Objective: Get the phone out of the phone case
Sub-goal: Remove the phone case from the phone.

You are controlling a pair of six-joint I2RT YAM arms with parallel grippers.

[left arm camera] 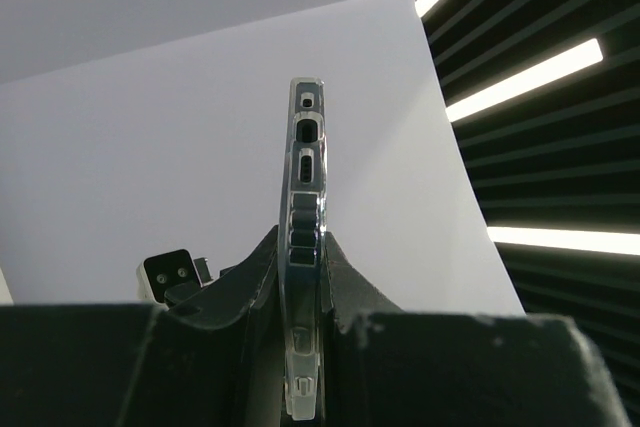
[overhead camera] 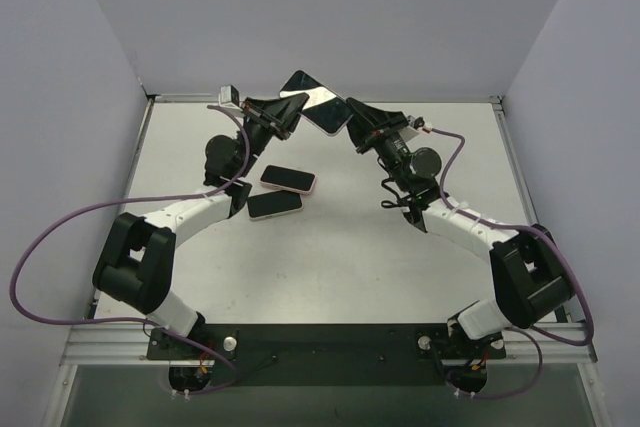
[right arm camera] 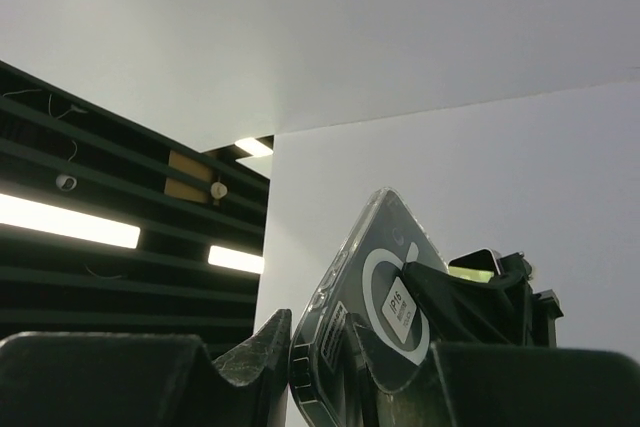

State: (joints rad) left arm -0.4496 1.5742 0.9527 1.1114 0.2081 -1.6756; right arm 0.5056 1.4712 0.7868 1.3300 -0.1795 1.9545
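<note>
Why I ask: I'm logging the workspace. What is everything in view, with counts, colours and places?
cased phone: one, dark glossy screen in a clear case, held aloft over the table's far side
pink-rimmed phone: one, dark face, flat on the table left of centre
pale-rimmed phone: one, dark face, flat just in front of the pink-rimmed one
table: one, white, under everything
walls: three, pale, left, far and right of the table
cables: two, purple, one looping along each arm
left gripper: one, black, shut on the cased phone's left end
right gripper: one, black, shut on its right end
</note>
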